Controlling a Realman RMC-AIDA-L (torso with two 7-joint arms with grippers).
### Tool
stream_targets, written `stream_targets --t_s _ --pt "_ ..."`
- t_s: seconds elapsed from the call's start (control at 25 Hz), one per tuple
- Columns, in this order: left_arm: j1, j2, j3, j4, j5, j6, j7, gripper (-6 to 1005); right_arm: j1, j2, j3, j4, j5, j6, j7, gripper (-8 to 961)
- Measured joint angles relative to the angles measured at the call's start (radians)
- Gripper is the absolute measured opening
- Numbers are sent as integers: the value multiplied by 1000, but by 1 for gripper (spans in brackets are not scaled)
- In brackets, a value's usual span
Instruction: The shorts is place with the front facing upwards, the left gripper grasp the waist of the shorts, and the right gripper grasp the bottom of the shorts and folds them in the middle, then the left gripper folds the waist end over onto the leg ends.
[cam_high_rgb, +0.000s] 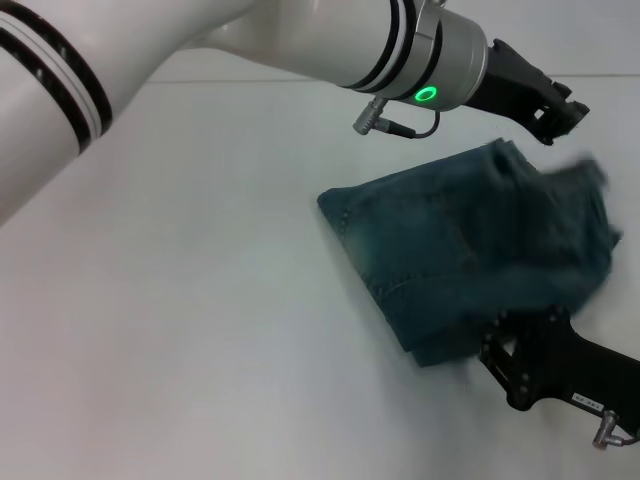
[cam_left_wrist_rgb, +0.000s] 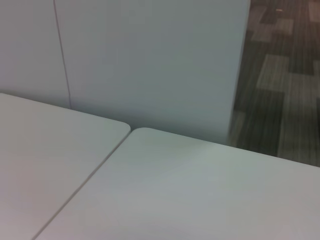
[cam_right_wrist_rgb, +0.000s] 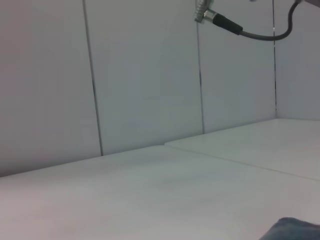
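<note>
Here shorts (cam_high_rgb: 470, 250) lie btwn left gripper (cam_high_rgb: 560, 118), right gripper (cam_high_rgb: 497, 350).

shorts (cam_high_rgb: 470, 250): far edge blurred | right end effector (cam_high_rgb: 500, 345): fingertips hidden against denim, body cut off by frame edge

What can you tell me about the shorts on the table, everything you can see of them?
The shorts are blue denim, faded paler along one stitched edge. They lie folded in a rumpled bundle on the white table. The right end effector is at their near edge and the left end effector is above their far edge. A blue corner shows in the right wrist view.
</note>
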Motion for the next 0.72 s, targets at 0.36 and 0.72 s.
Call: stream_targets --t_s 0.36,0.72 --pt "-3 2 5 -7 -10 -6 2 429 12 0 -1 0 0 25 7 7" --pt "160 8 -61 125 -10 24 51 637 15 -4 13 -13 1 25 46 28"
